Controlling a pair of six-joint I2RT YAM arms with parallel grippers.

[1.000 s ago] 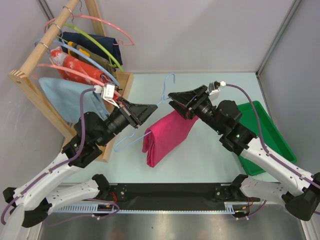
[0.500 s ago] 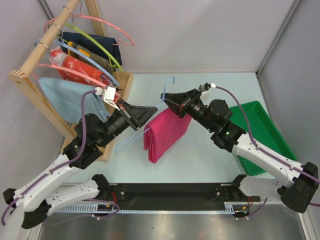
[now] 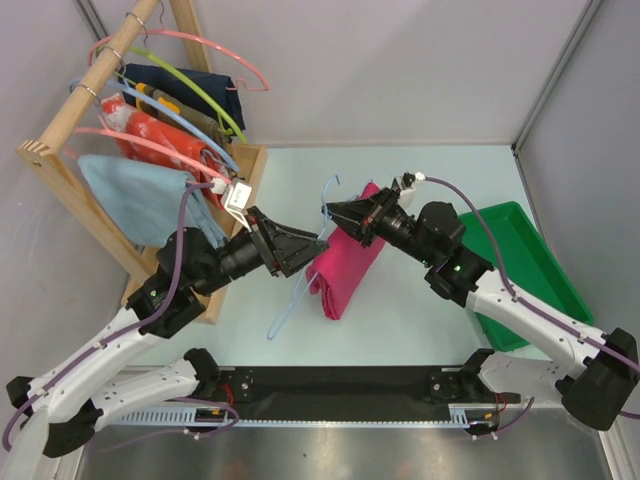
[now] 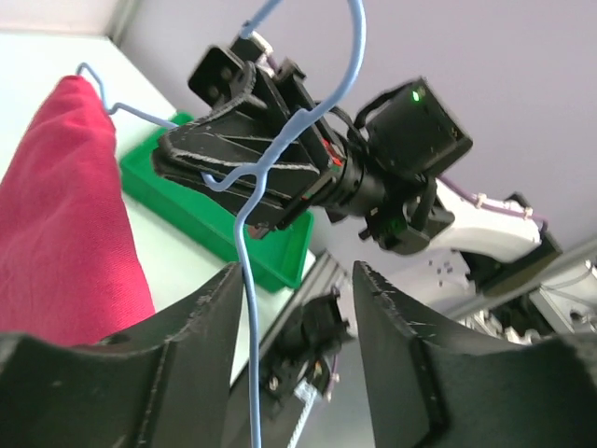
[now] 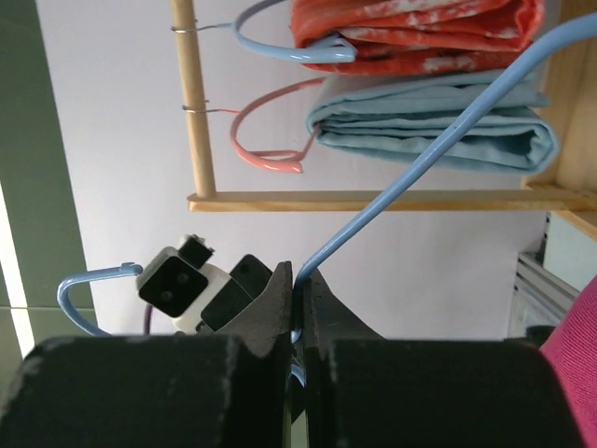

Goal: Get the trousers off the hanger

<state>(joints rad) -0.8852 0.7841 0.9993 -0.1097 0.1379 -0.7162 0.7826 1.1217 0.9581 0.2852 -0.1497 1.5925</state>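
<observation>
Two claws are met at mid-frame: the hanger [image 5: 438, 140] is pinched by the right claw [image 5: 297, 280], the left claw [image 4: 297, 278] is spread about its wire, and the trousers [image 3: 345, 268], draped on it at centre, probably must next be gripped and pulled off.

Soft, even light comes from overhead, leaving the pale mint-green table [image 3: 440, 190] bright and nearly shadowless, with a dull sheen on the brushed-metal strip [image 3: 350, 455] at its near edge. Seen from the left wrist, the black fingers [image 4: 187, 364] are dark and blurred. From the right wrist the fingertips [image 5: 270, 303] blur too, the thin light-blue wire hanger [image 5: 438, 140] stays crisp, and the pale wall [image 5: 112, 121] looks washed out.
</observation>
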